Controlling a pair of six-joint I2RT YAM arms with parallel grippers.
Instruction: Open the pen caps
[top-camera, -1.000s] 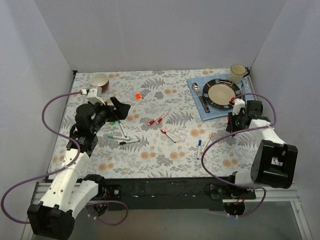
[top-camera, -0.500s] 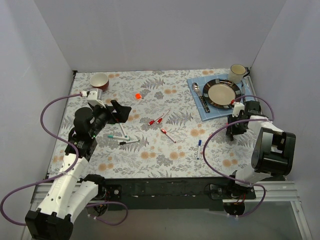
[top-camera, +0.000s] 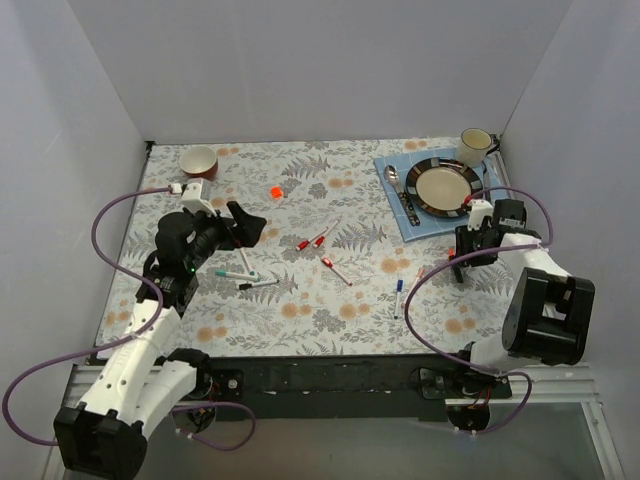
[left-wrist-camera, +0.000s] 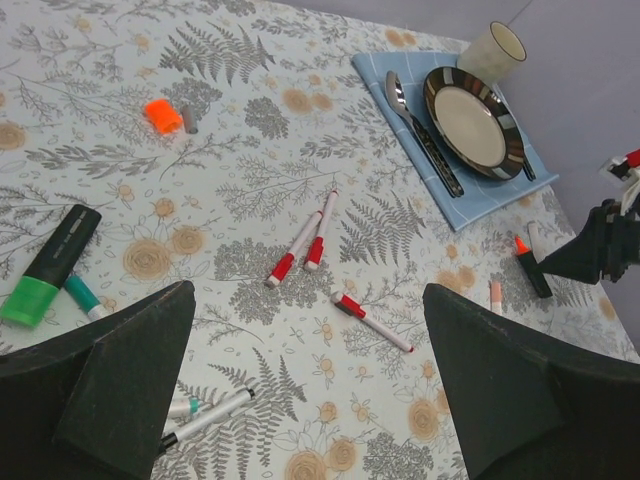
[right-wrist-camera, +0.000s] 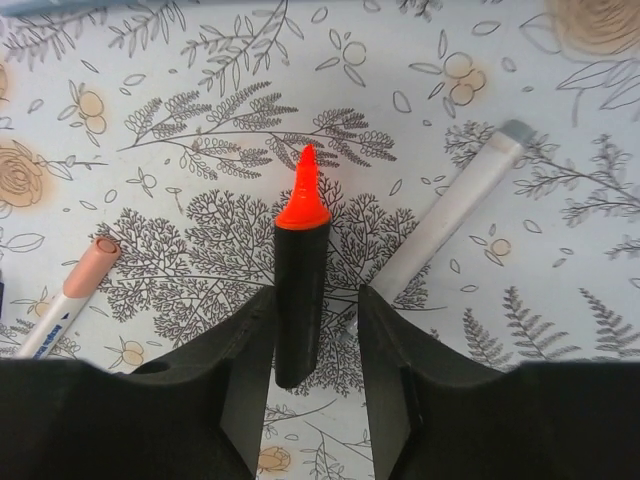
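The right gripper (right-wrist-camera: 316, 296) sits low near the table's (top-camera: 330, 310) right edge, just off the near corner of the blue placemat (top-camera: 418, 224). It is in the same spot as a second ago, though the arm's elbow has shifted. Its fingers stand parted astride the black barrel of an uncapped orange-tipped highlighter (right-wrist-camera: 300, 290) lying flat; one finger touches it, the other leaves a gap. The orange cap (top-camera: 276, 190) lies well apart, toward the far left corner. The left gripper (top-camera: 250, 222) hovers spread wide near the left edge, barely moved. Three red-capped markers (top-camera: 314, 240) lie mid-table as before.
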